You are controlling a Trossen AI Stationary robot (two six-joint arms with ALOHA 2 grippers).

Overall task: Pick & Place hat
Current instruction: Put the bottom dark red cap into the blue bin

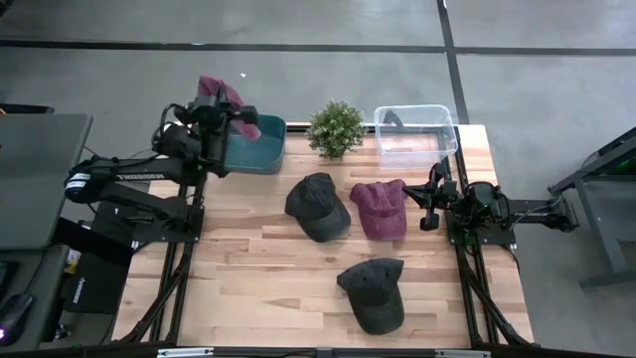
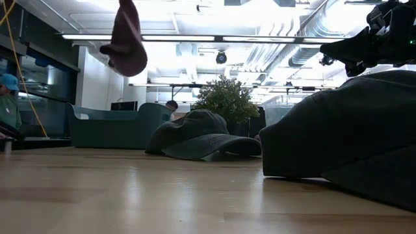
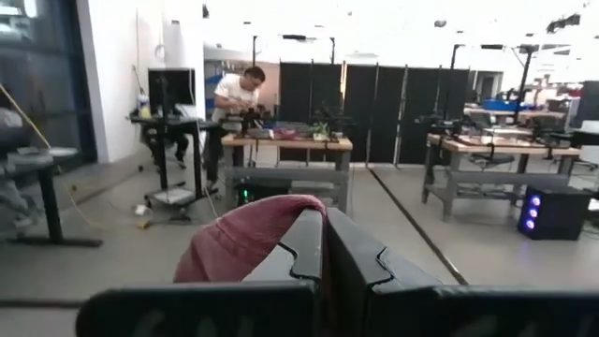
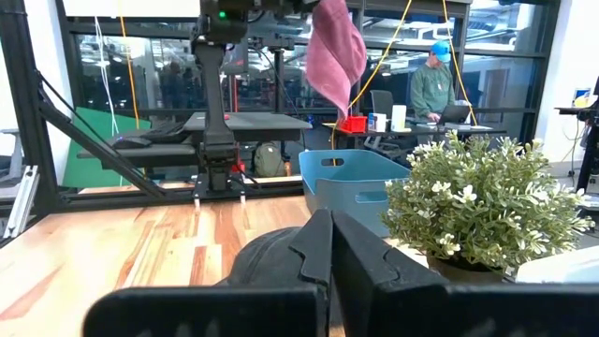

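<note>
My left gripper (image 1: 219, 111) is raised over the far-left corner of the teal bin (image 1: 256, 147) and is shut on a pink hat (image 1: 240, 111). The hat hangs high in the low view (image 2: 125, 39) and the right wrist view (image 4: 335, 51). A second maroon hat (image 1: 380, 208) lies flat on the table. My right gripper (image 1: 429, 211) hovers shut just right of it, touching nothing. Two dark hats (image 1: 318, 206) (image 1: 373, 294) rest on the wood. My left gripper pinches the pink hat's cloth (image 3: 281, 234) between its two shut fingers (image 3: 304, 248). Which part of the hat that is, the fingers hide. The hat is lifted clear and hangs slack below the gripper (image 2: 127, 55), above the bin.
A potted plant (image 1: 335, 128) stands between the teal bin and a clear plastic bin (image 1: 415, 133) along the far edge. The nearer dark hat fills the low view's right side (image 2: 344, 130). Bare wood lies at the near left (image 1: 229, 288). People work at desks beyond the table.
</note>
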